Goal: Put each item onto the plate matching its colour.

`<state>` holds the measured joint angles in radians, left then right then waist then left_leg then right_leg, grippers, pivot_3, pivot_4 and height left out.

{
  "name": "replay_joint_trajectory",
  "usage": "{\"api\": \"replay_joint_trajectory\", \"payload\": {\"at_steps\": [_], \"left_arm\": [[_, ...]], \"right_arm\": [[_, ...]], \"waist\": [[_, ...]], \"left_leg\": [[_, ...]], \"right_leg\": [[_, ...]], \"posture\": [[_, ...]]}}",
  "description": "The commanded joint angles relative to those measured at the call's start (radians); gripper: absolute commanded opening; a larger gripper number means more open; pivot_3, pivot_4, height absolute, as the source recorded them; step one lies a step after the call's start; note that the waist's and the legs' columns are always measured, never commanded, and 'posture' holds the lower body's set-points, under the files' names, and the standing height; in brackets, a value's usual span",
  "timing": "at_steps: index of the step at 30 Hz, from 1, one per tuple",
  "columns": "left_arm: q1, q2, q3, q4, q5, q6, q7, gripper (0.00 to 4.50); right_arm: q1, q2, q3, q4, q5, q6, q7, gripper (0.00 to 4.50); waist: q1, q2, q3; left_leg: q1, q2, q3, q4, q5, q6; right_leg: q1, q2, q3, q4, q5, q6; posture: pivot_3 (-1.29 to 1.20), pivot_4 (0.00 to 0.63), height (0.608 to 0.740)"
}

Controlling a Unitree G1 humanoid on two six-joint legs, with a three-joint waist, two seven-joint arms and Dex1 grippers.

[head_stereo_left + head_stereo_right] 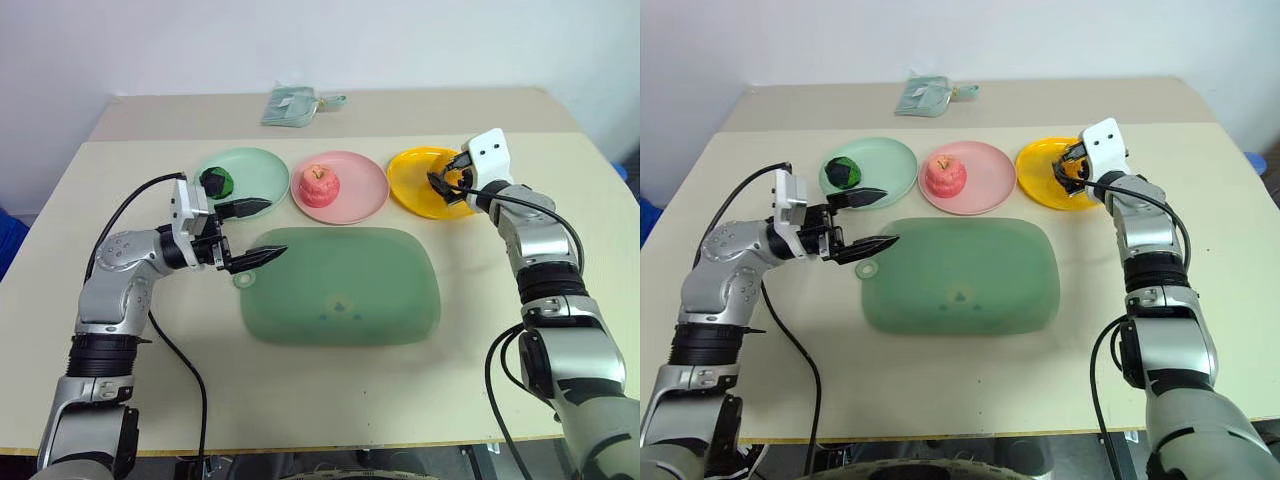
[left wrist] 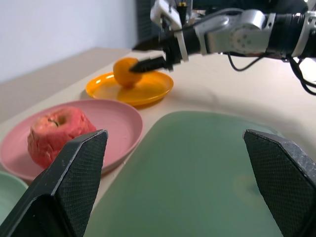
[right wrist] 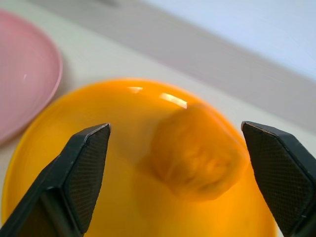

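Three plates in a row on the table (image 1: 120, 330): the dark green ball (image 1: 216, 182) on the mint plate (image 1: 262, 170), the apple (image 1: 319, 185) on the pink plate (image 1: 365, 190), the orange fruit (image 3: 197, 150) on the yellow plate (image 1: 405, 180). Right gripper (image 3: 177, 143) hangs over the yellow plate w/ fingers wide apart, fruit lying free between them (not gripped). Left gripper (image 1: 258, 232), also wide open, hovers at the edge of the green mat (image 1: 340, 285), holding nothing.

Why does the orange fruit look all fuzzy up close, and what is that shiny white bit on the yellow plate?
In the right wrist view the orange fruit is smeared by blur while the open right gripper fingers look crisp; the white streak on the yellow plate is glare from a light. In the left wrist view the fruit looks sharper.
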<state>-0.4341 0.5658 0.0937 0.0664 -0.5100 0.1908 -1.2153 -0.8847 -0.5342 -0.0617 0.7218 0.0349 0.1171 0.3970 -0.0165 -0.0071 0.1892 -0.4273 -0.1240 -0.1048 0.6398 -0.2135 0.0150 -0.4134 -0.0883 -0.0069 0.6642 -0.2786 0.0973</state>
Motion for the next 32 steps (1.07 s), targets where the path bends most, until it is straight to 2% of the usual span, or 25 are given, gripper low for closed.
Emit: {"api": "replay_joint_trajectory", "payload": {"at_steps": [1, 2, 4, 8, 14, 19, 25, 32], "left_arm": [[0.009, 0.022, 0.035, -0.041, -0.026, 0.003, 0.006, 4.50], [0.011, 0.024, 0.037, -0.044, -0.030, 0.009, 0.008, 4.50], [0.016, 0.036, 0.046, -0.035, -0.034, 0.007, -0.003, 4.50], [0.030, 0.055, 0.058, -0.026, -0.045, 0.000, -0.027, 4.50], [0.084, 0.062, 0.100, -0.088, -0.096, 0.021, -0.029, 4.50], [0.142, 0.066, 0.101, -0.142, -0.103, 0.031, -0.006, 4.50], [0.159, 0.068, 0.094, -0.155, -0.117, 0.051, -0.007, 4.50], [0.187, 0.028, 0.084, -0.208, -0.106, 0.042, 0.058, 4.50]], "right_arm": [[-0.046, 0.006, -0.089, -0.109, 0.119, -0.020, 0.067, 4.44], [-0.041, 0.009, -0.103, -0.140, 0.153, -0.008, 0.105, 4.44], [0.049, -0.011, -0.063, -0.339, 0.226, 0.017, 0.269, 4.44], [0.240, -0.072, -0.006, -0.698, 0.370, 0.144, 0.491, 4.44], [0.429, -0.168, -0.021, -0.978, 0.501, 0.236, 0.640, 4.44], [0.498, -0.215, -0.004, -0.989, 0.467, 0.194, 0.689, 4.44], [0.450, -0.185, 0.027, -0.965, 0.435, 0.216, 0.644, 4.44], [0.417, -0.186, 0.035, -0.925, 0.440, 0.217, 0.672, 4.44]], "waist": [[0.002, 0.000, 0.000], [0.002, 0.000, 0.000], [0.004, 0.000, 0.000], [0.005, 0.000, 0.000], [0.006, 0.000, 0.000], [0.006, 0.000, 0.000], [0.007, 0.000, 0.000], [0.010, 0.000, 0.000]], "left_leg": [[0.000, 0.000, 0.000, 0.000, 0.000, 0.000], [0.000, 0.000, 0.000, 0.000, 0.000, 0.000], [0.000, 0.000, 0.000, 0.000, 0.000, 0.000], [0.000, 0.000, 0.000, -0.002, 0.000, 0.000], [0.000, 0.000, 0.000, -0.001, -0.004, 0.007], [0.001, 0.001, 0.000, -0.002, -0.004, 0.007], [0.001, 0.001, 0.000, -0.001, -0.004, 0.007], [0.001, 0.000, 0.000, -0.001, -0.004, 0.007]], "right_leg": [[0.000, 0.000, 0.000, 0.000, 0.000, 0.000], [0.000, 0.000, 0.000, 0.000, 0.000, 0.000], [0.000, 0.000, 0.000, 0.000, 0.000, 0.000], [0.000, 0.000, 0.000, -0.001, 0.000, 0.000], [0.001, 0.000, 0.000, -0.001, 0.000, 0.000], [0.001, 0.000, 0.000, -0.001, 0.000, 0.000], [0.001, 0.000, 0.000, -0.001, 0.000, 0.000], [0.001, 0.000, 0.000, -0.002, 0.000, 0.000]], "posture": [[0.00, 0.150, 0.738], [0.00, 0.150, 0.738], [0.00, 0.150, 0.738], [0.00, 0.150, 0.738], [0.00, 0.150, 0.738], [0.00, 0.150, 0.738], [0.00, 0.150, 0.738], [0.00, 0.150, 0.738]]}}
